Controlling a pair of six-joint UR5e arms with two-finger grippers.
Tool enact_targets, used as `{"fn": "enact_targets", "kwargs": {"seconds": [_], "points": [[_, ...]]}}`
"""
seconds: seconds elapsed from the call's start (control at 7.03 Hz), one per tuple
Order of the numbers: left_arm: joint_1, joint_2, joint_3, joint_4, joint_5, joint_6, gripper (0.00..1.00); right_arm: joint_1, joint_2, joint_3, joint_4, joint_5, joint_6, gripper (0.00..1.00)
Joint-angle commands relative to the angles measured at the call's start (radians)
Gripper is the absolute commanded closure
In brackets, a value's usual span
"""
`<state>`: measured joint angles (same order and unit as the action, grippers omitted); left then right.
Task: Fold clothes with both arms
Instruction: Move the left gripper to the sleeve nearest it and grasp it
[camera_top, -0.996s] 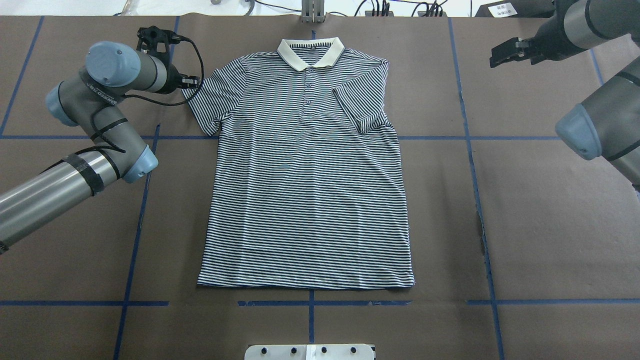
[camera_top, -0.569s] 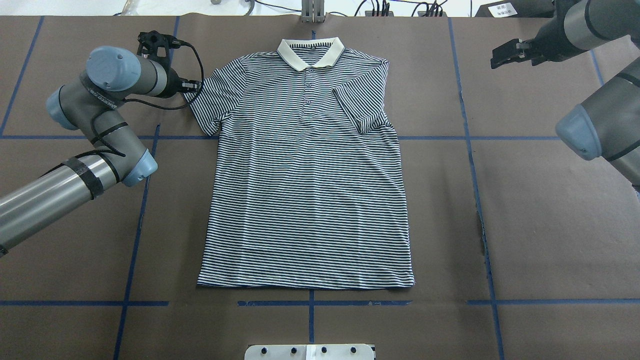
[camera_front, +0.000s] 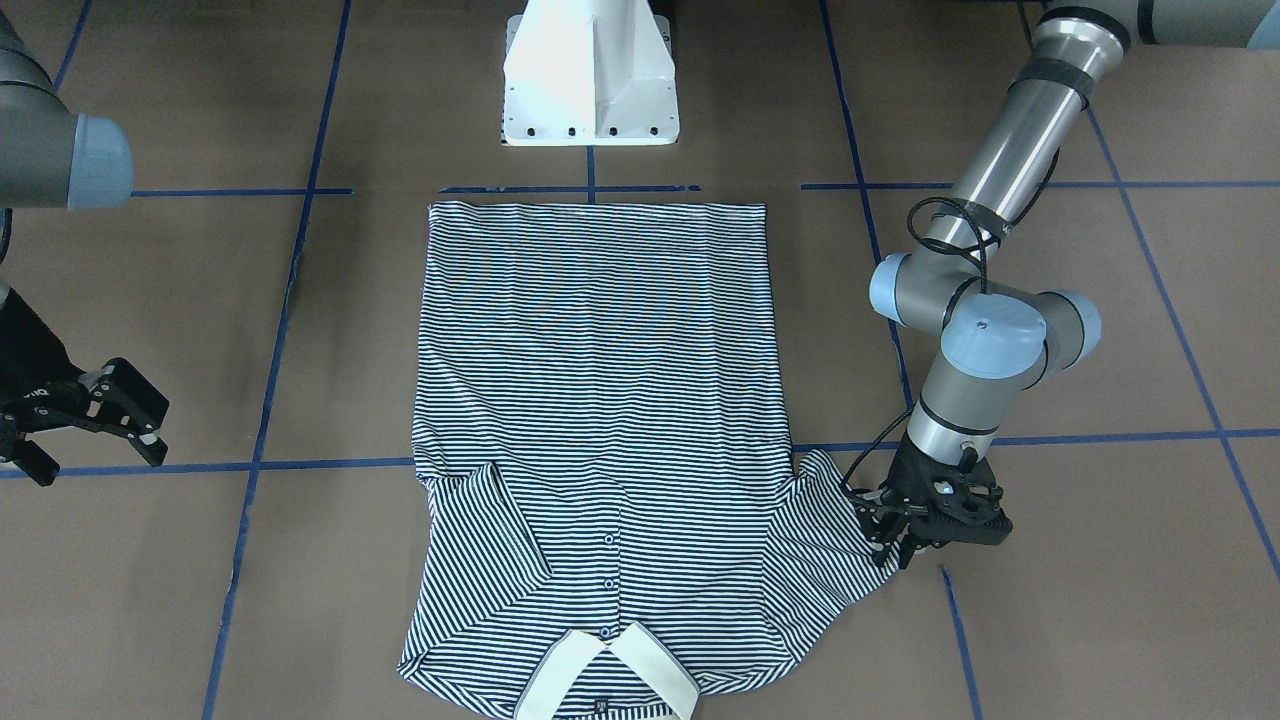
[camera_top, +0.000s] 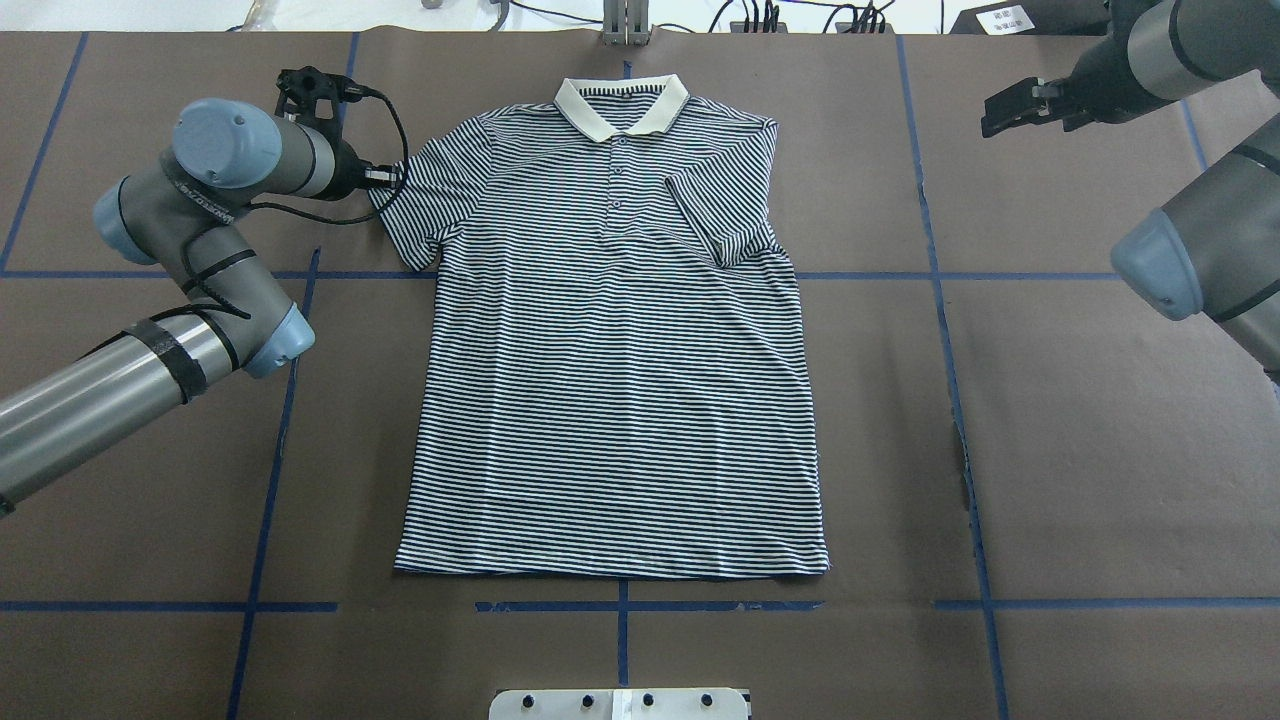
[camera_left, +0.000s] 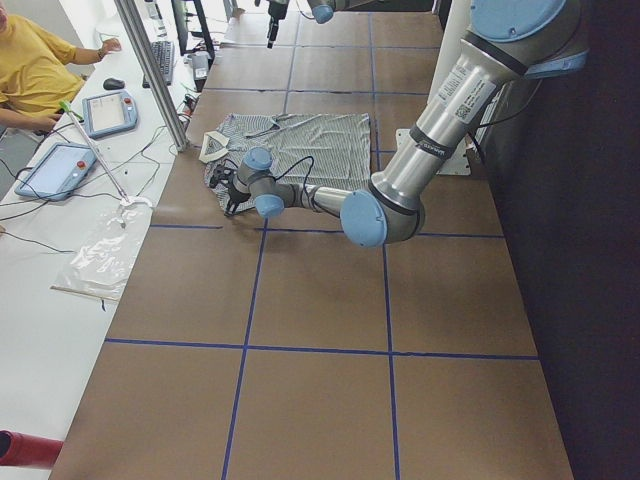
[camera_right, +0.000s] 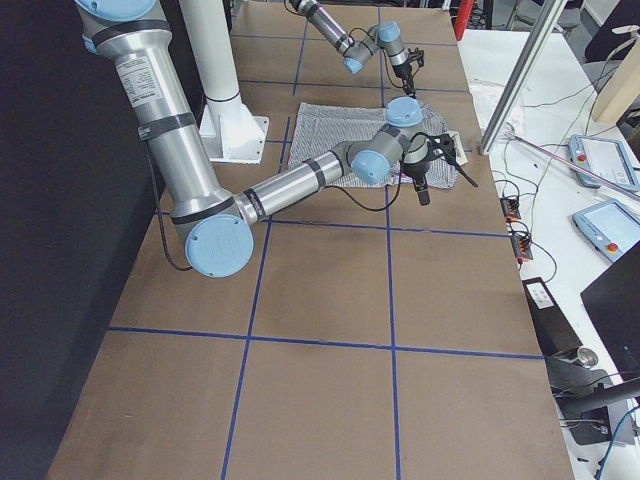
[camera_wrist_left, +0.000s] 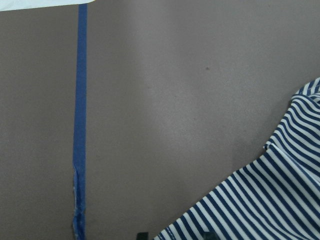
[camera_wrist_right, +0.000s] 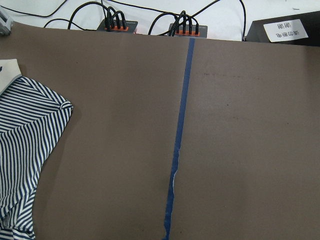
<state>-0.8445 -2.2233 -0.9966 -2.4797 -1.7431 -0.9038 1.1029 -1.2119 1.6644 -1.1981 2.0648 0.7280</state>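
Sleeve of polo shirt touches left gripper, jaws apart at hem; we see right gripper spread, well apart from shirt.

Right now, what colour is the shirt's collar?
Plain cream; the collar shows best in the overhead exterior view.

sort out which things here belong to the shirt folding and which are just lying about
In the job:
striped polo shirt
left pincer, at the sleeve edge
right pincer, off to the side

Just lying about:
white pedestal base
blue tape lines
handheld screens on the side desk
plastic bag
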Motion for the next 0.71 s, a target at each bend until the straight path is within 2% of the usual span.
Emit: {"fn": "enact_targets", "kwargs": {"seconds": [0.0, 0.14, 0.43, 0.57], "points": [[-0.001, -0.004, -0.026, 0.004, -0.001, -0.001, 1.00, 0.000, 0.000, 0.000, 0.000, 0.000, 0.001, 0.00], [0.001, -0.010, -0.054, 0.022, -0.009, -0.003, 1.00, 0.000, 0.000, 0.000, 0.000, 0.000, 0.001, 0.00], [0.015, -0.063, -0.153, 0.222, -0.010, -0.143, 1.00, 0.000, 0.002, 0.001, 0.000, 0.000, 0.001, 0.00], [0.056, -0.138, -0.163, 0.334, -0.007, -0.209, 1.00, 0.000, 0.002, 0.000, 0.000, 0.000, 0.001, 0.00]]}}
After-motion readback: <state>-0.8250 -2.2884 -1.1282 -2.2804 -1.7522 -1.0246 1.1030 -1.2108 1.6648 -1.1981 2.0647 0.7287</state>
